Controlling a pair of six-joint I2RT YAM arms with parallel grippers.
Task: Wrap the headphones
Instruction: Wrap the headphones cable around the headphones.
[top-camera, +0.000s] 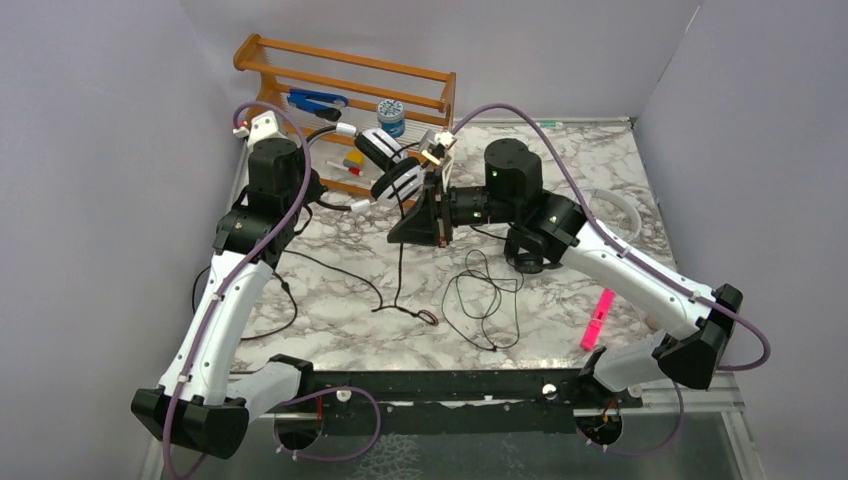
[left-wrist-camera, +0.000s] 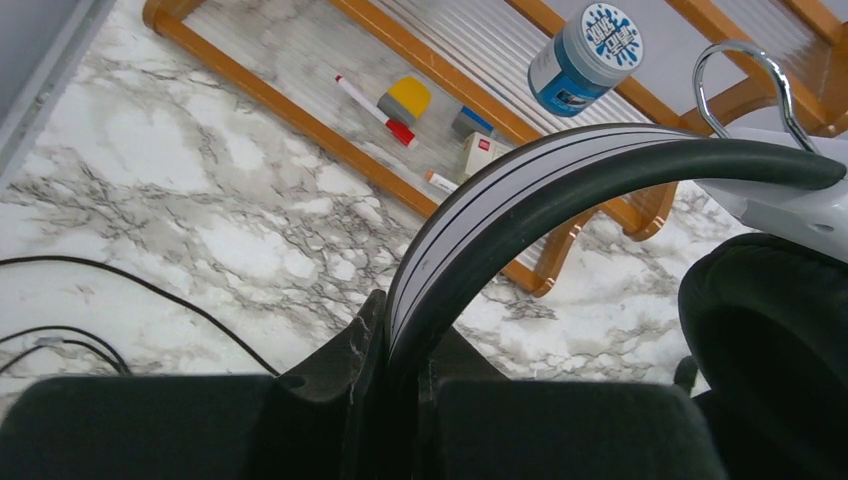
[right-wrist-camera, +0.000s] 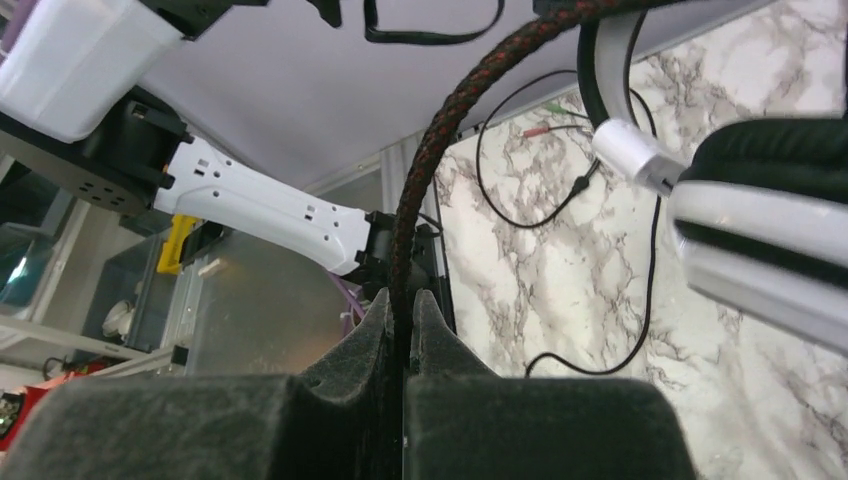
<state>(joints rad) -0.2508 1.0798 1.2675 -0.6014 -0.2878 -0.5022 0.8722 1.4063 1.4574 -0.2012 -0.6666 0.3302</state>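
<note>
1. White-and-black headphones (top-camera: 385, 155) hang clear of the table (top-camera: 330, 300), just in front of the wooden rack (top-camera: 340, 65).
2. The left end effector (left-wrist-camera: 400, 335) is clamped shut on the headband (left-wrist-camera: 520, 190). The right end effector (right-wrist-camera: 400, 308) is pinched closed on the braided cord (right-wrist-camera: 440, 130), close beside the ear cup (right-wrist-camera: 760, 200).
3. From where I stand, wrapping looks barely begun: one arm steadies the set, the other has the cord, and much of it trails down to the table, away from the rack.
4. The next move, I'd guess, calls for the right gripper to let go of the cord and grip it afresh, with the left grip firm.
5. Hard to sort out: which loose lead belongs to which set. A black set (top-camera: 525, 255) and a white set (top-camera: 625, 205), farther from the rack, are mostly hidden by the right arm.
</note>
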